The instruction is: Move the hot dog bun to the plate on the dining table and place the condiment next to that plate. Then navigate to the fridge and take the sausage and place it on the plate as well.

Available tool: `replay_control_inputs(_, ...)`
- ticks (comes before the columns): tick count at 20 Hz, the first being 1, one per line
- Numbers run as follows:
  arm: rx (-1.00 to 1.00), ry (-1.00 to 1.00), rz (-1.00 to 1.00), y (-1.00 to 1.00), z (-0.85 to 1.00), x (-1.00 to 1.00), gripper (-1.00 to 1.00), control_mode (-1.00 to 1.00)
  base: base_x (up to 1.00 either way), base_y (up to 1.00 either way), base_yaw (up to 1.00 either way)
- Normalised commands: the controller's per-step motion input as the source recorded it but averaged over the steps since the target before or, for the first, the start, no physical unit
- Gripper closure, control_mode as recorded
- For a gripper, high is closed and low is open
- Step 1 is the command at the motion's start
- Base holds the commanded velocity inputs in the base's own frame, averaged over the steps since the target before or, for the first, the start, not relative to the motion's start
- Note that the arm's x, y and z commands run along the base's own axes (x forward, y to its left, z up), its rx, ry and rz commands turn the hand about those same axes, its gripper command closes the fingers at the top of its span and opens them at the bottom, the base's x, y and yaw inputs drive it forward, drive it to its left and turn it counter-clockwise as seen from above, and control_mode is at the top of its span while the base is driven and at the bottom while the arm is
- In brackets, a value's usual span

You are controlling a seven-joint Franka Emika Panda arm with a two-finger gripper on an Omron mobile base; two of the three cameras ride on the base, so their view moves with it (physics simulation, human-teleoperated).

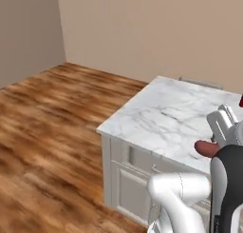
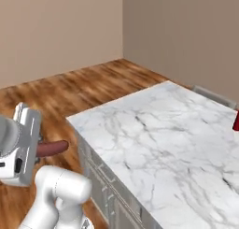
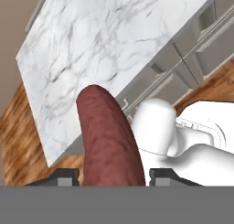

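From the left base camera I get just the outer end of the sausage (image 1: 205, 148); the rest is behind my own arm, and the gripper (image 1: 223, 149) holding it is mostly covered too, so I can't make out its fingertips there. In the hand view the sausage's lower end is hidden behind the grey gripper body. The condiment (image 2: 236, 121) is a red sliver clipped by the right edge in both base views, its shape unreadable. The marble-topped unit (image 2: 163, 130) runs out of frame to the right, so I can't see its far end.
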Motion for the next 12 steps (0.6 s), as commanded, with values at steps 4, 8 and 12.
replay_control_inputs(4,0.00,0.00,0.00,0.00,0.00,0.00,1.00,1.00,0.61,0.59,-0.55)
replay_control_inputs(8,0.00,0.00,0.00,0.00,0.00,0.00,1.00,1.00,0.13,0.12,-0.72)
replay_control_inputs(12,0.00,0.00,0.00,0.00,0.00,0.00,1.00,1.00,0.07,0.37,-0.72)
